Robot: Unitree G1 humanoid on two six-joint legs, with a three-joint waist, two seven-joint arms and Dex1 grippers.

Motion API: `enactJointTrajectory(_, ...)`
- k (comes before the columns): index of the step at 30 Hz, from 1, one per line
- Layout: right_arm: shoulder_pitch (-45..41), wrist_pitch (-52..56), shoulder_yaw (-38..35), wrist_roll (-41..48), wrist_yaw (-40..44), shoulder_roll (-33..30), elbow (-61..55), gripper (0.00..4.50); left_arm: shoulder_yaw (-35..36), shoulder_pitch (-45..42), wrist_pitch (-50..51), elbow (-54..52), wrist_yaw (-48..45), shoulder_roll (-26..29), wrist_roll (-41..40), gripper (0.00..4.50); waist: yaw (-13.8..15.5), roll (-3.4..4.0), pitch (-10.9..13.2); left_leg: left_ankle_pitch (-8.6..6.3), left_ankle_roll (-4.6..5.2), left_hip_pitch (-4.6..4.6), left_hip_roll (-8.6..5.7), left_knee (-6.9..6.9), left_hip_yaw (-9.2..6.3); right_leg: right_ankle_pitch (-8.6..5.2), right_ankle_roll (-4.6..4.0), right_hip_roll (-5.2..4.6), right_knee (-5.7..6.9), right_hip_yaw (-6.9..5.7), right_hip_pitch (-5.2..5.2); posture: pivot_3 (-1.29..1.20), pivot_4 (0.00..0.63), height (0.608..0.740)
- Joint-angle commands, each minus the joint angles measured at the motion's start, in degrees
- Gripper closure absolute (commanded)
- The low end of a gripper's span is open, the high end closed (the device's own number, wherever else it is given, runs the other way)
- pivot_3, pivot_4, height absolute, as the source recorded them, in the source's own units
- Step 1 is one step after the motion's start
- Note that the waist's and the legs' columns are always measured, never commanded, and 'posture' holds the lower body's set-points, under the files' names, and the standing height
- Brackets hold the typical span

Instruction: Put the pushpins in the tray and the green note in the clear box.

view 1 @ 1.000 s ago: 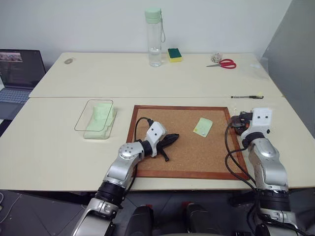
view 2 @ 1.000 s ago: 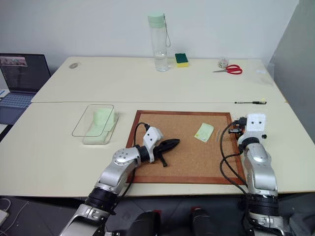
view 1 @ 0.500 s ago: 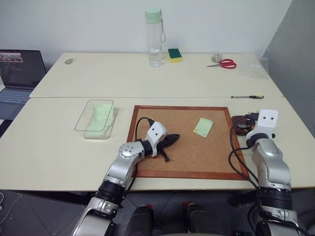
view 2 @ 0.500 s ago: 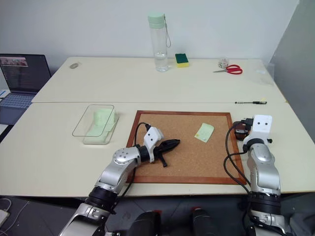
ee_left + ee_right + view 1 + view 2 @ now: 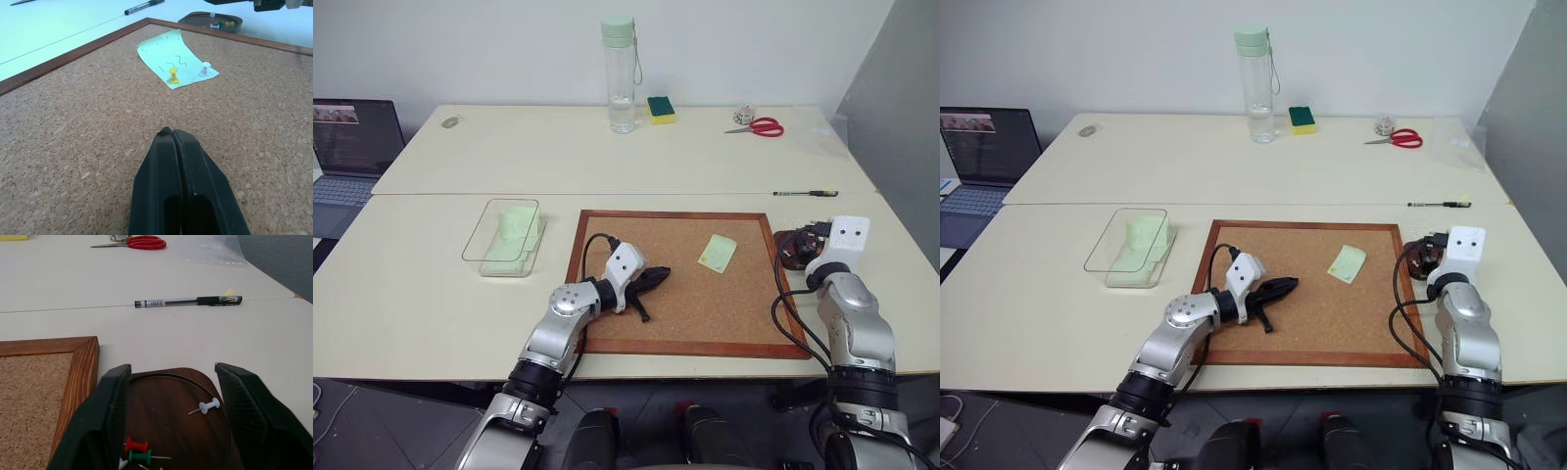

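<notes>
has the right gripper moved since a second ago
Yes. The right gripper, jaws open, shifted rightward off the corkboard frame's right edge and now sits over the tray.

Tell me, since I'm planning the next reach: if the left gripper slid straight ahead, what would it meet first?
Probably the green note pinned to the corkboard, likely at the yellow pushpin. The shut left gripper points that way, though depth is uncertain.

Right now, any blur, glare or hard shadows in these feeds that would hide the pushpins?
Left wrist view: the two pushpins on the green note are sharp, soft shadows; the left gripper looms dark in the foreground. Right wrist view: pins lying in the tray are readable, the right gripper is slightly soft. Head views: even light, no glare; pins too small to make out.
</notes>
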Motion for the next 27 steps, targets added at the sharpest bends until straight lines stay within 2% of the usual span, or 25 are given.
enactJointTrajectory(1, -0.2, -1.7, 0.0, -0.4, 0.4, -1.2, -2.2, 0.60, -1.7, 1.3, 1.5, 1.8, -0.2, -0.8, 0.6, 4.50, 0.0, 0.00, 0.0, 0.00, 0.00, 0.00, 0.00, 0.00, 0.00, 0.00, 0.00, 0.00, 0.00, 0.00, 0.00, 0.00, 0.150, 0.740)
enactJointTrajectory(3, 0.5, -2.0, 0.5, 0.1, 2.0, -1.6, -3.6, 0.13, -1.7, 1.1, 1.5, 1.9, -0.2, -0.8, 0.6, 4.50, 0.0, 0.00, 0.0, 0.00, 0.00, 0.00, 0.00, 0.00, 0.00, 0.00, 0.00, 0.00, 0.00, 0.00, 0.00, 0.00, 0.150, 0.740)
enactJointTrajectory(7, 3.0, -3.0, 2.7, 1.5, 7.9, -3.2, -8.0, 0.13, -1.6, 1.0, 1.5, 2.0, -0.3, -0.8, 0.6, 4.50, 0.0, 0.00, 0.0, 0.00, 0.00, -0.01, -0.01, 0.00, -0.02, 0.00, 0.00, 0.00, -0.01, -0.02, 0.00, 0.00, 0.150, 0.740)
enactJointTrajectory(11, 9.0, -6.1, 8.1, 6.2, 22.5, -6.8, -16.1, 0.13, -1.7, 0.9, 1.6, 2.0, -0.5, -0.8, 0.5, 4.50, 0.0, 0.00, 0.0, 0.00, 0.00, -0.02, -0.01, 0.00, -0.02, 0.00, 0.01, 0.00, -0.05, -0.03, 0.01, 0.00, 0.150, 0.740)
enactJointTrajectory(14, 11.2, -7.3, 11.0, 6.3, 27.5, -9.0, -17.4, 0.13, -1.7, 0.8, 1.6, 2.2, -0.6, -0.8, 0.5, 4.50, 0.0, 0.00, 0.0, 0.00, 0.00, 0.00, 0.00, 0.00, -0.04, 0.00, 0.01, 0.00, -0.05, -0.04, 0.03, 0.00, 0.150, 0.740)
enactJointTrajectory(19, 11.1, -7.3, 14.8, 7.4, 31.4, -8.7, -18.4, 0.13, -1.6, 0.5, 1.6, 2.4, -0.6, -0.9, 0.5, 4.50, 0.0, -0.02, 0.0, 0.00, 0.00, 0.02, -0.03, 0.02, -0.04, 0.00, 0.03, 0.00, -0.07, -0.06, 0.06, 0.00, 0.150, 0.740)
enactJointTrajectory(27, 9.0, -9.0, 19.7, 4.9, 31.8, -6.9, -12.4, 0.13, -1.6, 0.5, 1.8, 1.9, -0.3, -0.9, 0.6, 4.50, 0.0, -0.03, 0.0, 0.00, 0.00, 0.01, -0.02, 0.02, -0.07, 0.00, 0.03, -0.01, -0.08, -0.09, 0.08, 0.00, 0.150, 0.740)
